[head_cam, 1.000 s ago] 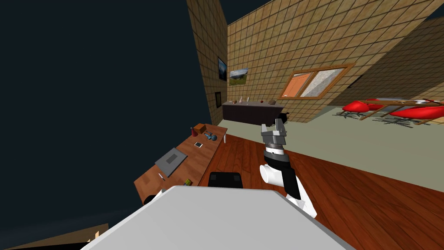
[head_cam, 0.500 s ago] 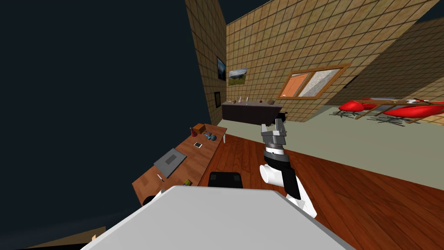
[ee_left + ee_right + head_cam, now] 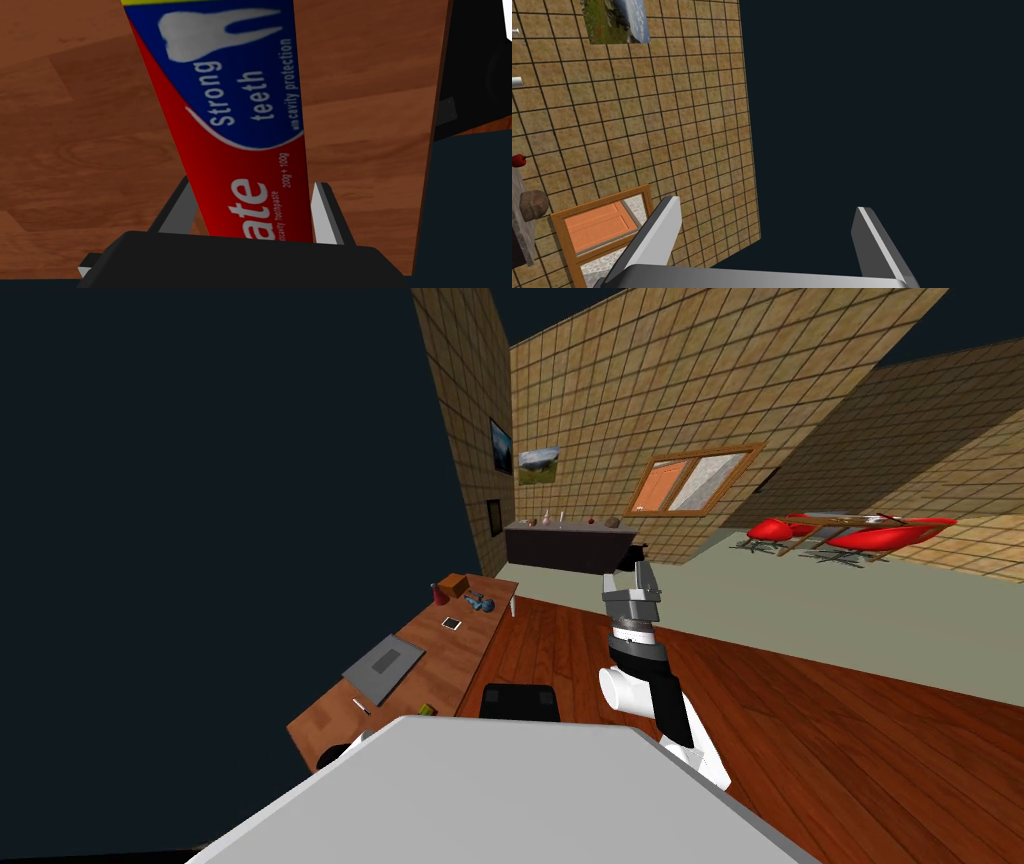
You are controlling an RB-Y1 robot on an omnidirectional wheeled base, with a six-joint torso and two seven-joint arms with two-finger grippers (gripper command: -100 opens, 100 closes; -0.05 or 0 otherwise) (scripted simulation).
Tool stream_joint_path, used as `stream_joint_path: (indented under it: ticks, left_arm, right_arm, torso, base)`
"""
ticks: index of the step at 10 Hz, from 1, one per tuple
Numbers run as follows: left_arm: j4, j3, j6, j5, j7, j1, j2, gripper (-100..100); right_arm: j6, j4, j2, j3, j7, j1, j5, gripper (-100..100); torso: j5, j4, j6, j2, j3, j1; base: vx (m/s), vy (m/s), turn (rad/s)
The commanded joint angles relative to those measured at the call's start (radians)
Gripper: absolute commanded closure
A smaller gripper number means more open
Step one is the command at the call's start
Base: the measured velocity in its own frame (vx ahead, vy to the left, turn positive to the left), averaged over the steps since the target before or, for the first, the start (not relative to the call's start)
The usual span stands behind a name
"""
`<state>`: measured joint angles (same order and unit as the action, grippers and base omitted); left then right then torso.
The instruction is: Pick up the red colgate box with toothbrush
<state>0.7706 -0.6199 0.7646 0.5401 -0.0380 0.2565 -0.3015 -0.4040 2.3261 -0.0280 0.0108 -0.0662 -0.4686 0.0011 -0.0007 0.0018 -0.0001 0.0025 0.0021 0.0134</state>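
Over the past second the whole head view has slid: the wooden table (image 3: 470, 638) with its clutter has drifted left and lower, and the far wall (image 3: 640, 378) has swung the same way. That is my own body turning, not the things moving. Over the tabletop, near one edge, the left gripper (image 3: 250, 187) is clamped on the red and blue toothpaste box (image 3: 240, 125), blades against its long sides. I cannot tell whether the box is clear of the wood. Further right, the right gripper (image 3: 630, 578) is raised above the floor, fingers wide apart and empty. I judge the grasp made and the carry-off begun.
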Motion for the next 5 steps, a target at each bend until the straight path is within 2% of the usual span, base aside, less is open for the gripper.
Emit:
stream_joint_path:
  ticks: [1,2,3,4,5]
  left_arm:
    - [0.020,0.029,0.002,0.016,0.026,0.017,-0.005,100]
    - [0.042,0.069,-0.001,0.051,0.065,0.045,-0.020,100]
    - [0.042,0.076,-0.001,0.051,0.065,0.045,-0.020,100]
    - [0.065,0.116,-0.004,0.086,0.105,0.073,-0.035,100]
    - [0.065,0.122,-0.004,0.086,0.105,0.073,-0.035,100]
  right_arm:
    - [0.000,0.000,0.000,0.000,0.000,0.000,0.000,0]
    - [0.000,0.000,0.000,0.000,0.000,0.000,0.000,0]
    - [0.000,0.000,0.000,0.000,0.000,0.000,0.000,0]
    - [0.000,0.000,0.000,0.000,0.000,0.000,0.000,0]
    - [0.000,0.000,0.000,0.000,0.000,0.000,0.000,0]
  torso:
    - [0.000,0.000,0.000,0.000,0.000,0.000]
    - [0.000,0.000,0.000,0.000,0.000,0.000]
    - [0.000,0.000,0.000,0.000,0.000,-0.001]
    - [0.000,0.000,-0.001,0.000,0.000,-0.001]
    - [-0.001,0.000,0.000,0.000,0.000,-0.001]
  base:
    - [-0.017,-0.001,-0.057]
    - [-0.017,-0.002,-0.101]
    - [-0.017,-0.001,-0.061]
    - [-0.021,-0.005,-0.127]
    - [-0.017,-0.002,-0.060]
